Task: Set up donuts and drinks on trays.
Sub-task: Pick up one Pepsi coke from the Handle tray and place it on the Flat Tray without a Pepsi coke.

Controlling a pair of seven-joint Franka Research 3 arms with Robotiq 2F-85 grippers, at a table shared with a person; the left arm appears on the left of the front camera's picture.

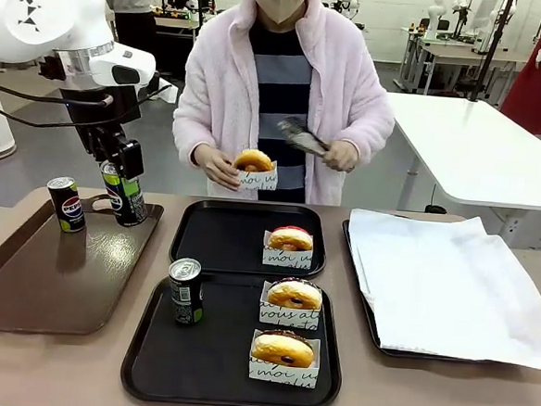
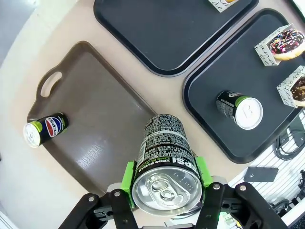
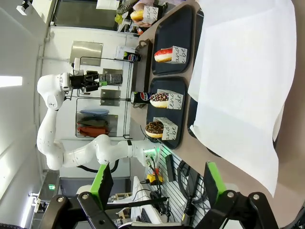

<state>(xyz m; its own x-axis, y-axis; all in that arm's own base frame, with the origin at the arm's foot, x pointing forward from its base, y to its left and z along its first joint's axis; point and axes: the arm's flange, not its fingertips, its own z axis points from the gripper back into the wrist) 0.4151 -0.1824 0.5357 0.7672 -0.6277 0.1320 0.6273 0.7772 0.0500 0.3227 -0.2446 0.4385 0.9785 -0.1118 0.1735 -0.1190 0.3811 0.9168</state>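
My left gripper [image 1: 122,176] is shut on a black Pepsi can [image 1: 126,200], held upright over the far right corner of the brown handled tray [image 1: 23,288]. In the left wrist view the green pads [image 2: 127,179] clamp that can [image 2: 166,157] near its silver top. The near black tray [image 1: 203,366] carries a second can [image 1: 185,290] and two boxed donuts [image 1: 294,298] [image 1: 284,351]. One pink-red donut [image 1: 290,242] sits on the far black tray [image 1: 214,236]. A person holds another boxed donut [image 1: 254,167] above that tray's far edge. My right gripper [image 3: 157,186] is open with nothing between its fingers.
A third can [image 1: 66,204] stands on the brown tray's far left. The person's other hand holds tongs [image 1: 303,136]. A tray lined with white paper [image 1: 450,285] takes up the table's right side. The table's front edge runs just below the near tray.
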